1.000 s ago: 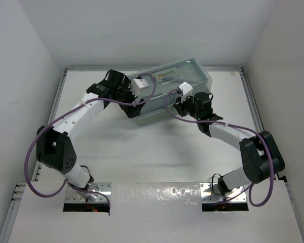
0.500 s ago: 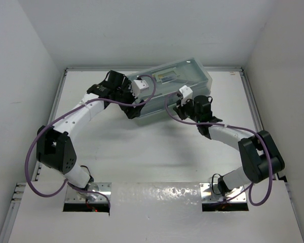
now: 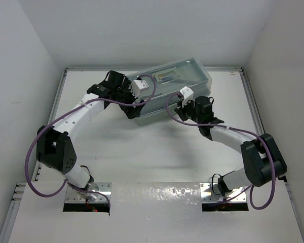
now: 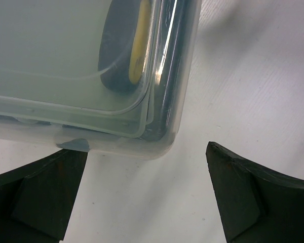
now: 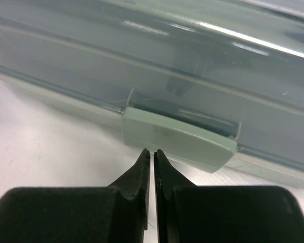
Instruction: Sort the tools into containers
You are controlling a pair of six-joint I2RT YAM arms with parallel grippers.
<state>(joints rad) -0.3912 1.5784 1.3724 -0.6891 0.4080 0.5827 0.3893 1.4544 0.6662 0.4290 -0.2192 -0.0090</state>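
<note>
Now right gripper [image 5: 152,154] has pressed its fingers together, empty, tips at the green latch [image 5: 177,139] of the closed toolbox [image 3: 192,76], far on the bench [image 3: 142,147]. Left gripper [image 4: 144,157]: fingers wide apart. Tools look boxed; likely latching.

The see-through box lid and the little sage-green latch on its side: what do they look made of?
The translucent toolbox lid looks like glossy clear plastic: a yellow-black tool shows blurred through it, and light streaks gleam along its rounded edge. The sage-green latch seems to be opaque moulded plastic, smooth with a satin sheen and soft rounded corners.
</note>
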